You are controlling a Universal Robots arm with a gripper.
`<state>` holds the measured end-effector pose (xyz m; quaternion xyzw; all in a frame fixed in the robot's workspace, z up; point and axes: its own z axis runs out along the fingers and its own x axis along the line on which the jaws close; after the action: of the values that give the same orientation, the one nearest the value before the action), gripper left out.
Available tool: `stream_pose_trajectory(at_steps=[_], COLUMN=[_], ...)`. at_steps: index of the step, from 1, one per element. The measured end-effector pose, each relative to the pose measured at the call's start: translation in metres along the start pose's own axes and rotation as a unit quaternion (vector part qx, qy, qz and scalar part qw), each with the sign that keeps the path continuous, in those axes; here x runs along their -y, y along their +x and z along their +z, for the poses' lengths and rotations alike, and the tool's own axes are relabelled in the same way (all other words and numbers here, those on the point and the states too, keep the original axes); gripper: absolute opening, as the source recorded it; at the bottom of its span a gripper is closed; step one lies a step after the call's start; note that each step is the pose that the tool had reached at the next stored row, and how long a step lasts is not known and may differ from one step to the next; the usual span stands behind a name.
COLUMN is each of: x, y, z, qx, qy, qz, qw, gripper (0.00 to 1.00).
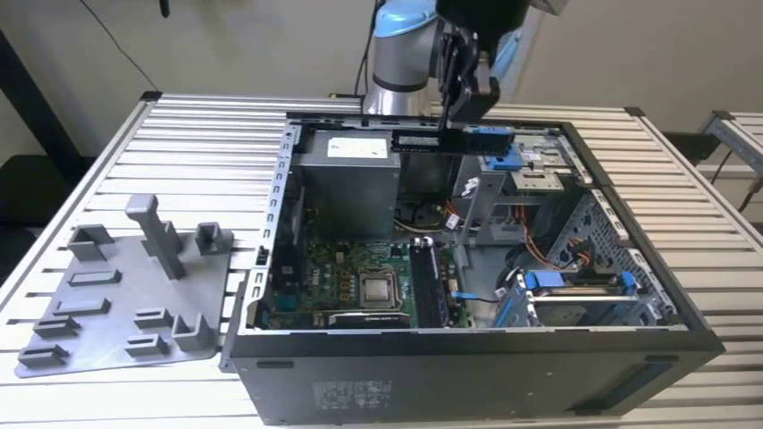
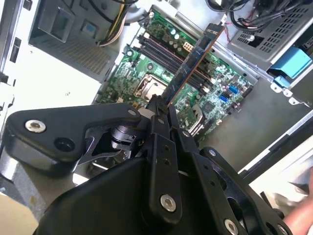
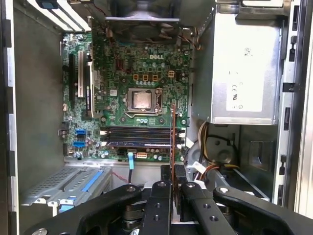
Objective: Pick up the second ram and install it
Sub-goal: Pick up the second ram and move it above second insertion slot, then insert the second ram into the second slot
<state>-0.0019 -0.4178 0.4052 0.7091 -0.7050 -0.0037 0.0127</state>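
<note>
Well above the motherboard (image 3: 117, 78), the gripper (image 2: 159, 107) clamps the second ram (image 2: 191, 61) edgewise.

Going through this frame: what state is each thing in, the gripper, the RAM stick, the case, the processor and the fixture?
second ram: held in the gripper, above the motherboard, not in a slot
gripper: shut on the second ram
computer case: lying on its side, open
processor: bare, no cooler on it
grey fixture: flat beside the computer case
</note>
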Motion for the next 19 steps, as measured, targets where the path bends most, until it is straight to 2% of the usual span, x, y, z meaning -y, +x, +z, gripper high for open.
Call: stream_pose_trajectory(at_steps=[5,19], x=[0.0001,0.0], y=[-0.004,-0.0043], z=[0.0,0.0002], qx=[0.0,0.0], qy=[0.0,0.0], qz=[0.0,0.0], qw=[1.0,1.0], gripper=[0.14,0.14])
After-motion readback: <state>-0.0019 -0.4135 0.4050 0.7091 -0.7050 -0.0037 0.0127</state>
